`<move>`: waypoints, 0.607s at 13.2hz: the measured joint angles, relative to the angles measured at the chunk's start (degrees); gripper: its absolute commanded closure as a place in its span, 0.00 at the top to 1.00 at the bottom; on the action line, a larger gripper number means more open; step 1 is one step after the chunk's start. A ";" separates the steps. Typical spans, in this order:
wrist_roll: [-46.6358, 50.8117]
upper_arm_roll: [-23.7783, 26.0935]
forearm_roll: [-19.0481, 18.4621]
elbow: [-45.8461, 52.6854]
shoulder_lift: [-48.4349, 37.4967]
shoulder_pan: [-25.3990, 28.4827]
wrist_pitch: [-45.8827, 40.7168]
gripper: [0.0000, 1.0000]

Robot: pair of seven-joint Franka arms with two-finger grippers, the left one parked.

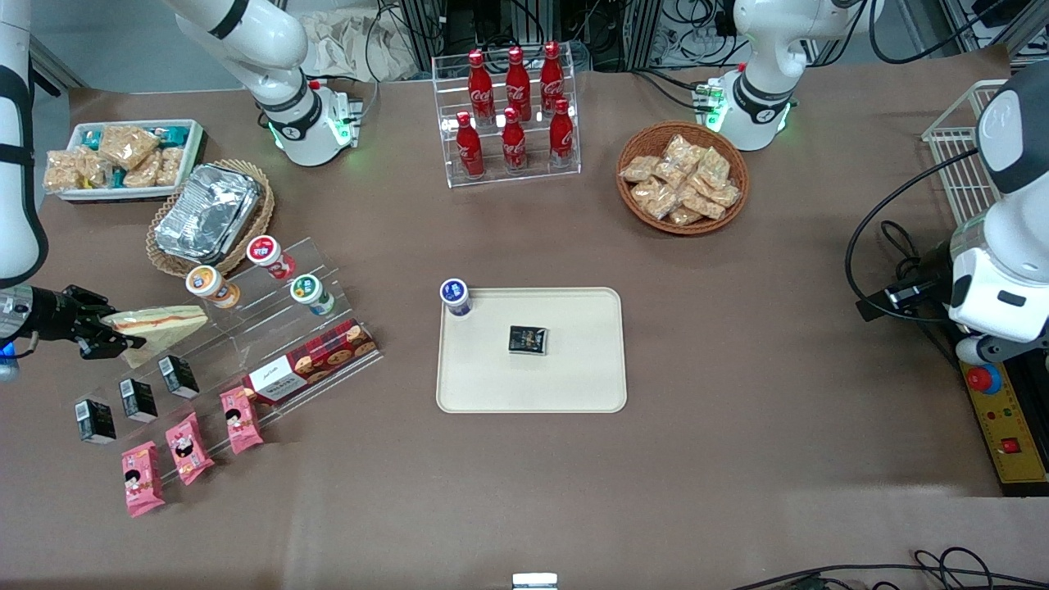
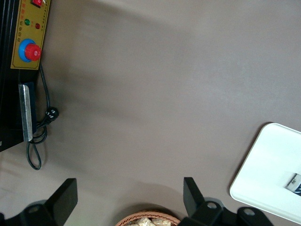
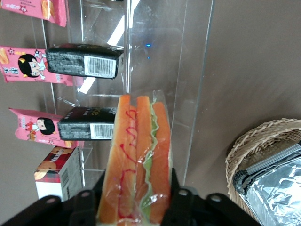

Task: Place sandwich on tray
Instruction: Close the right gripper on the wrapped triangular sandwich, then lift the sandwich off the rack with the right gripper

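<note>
Sandwich (image 1: 160, 320), pinched at one end by the claw (image 1: 100, 332) over the acrylic rack (image 1: 270, 328), could slide from its slick wrap before reaching the tray (image 1: 574, 385).

Your black gripper (image 1: 111, 332) grips a sandwich (image 1: 160, 321) of pale bread striped red-orange and green; close up, the sandwich (image 3: 139, 162) shows orange bands with a red squiggle. Your tray (image 1: 574, 385) is plain cream-beige, carrying a black packet (image 1: 528, 340) and a blue-and-white cup (image 1: 456, 297). The tablecloth (image 1: 737, 344) is flat brown.
</note>
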 measured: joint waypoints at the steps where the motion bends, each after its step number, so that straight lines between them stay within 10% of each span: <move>1: -0.04 0.04 0.00 0.19 -0.03 0.02 0.01 0.47; 8: -0.01 0.45 0.08 10.32 -1.00 0.17 -7.61 0.47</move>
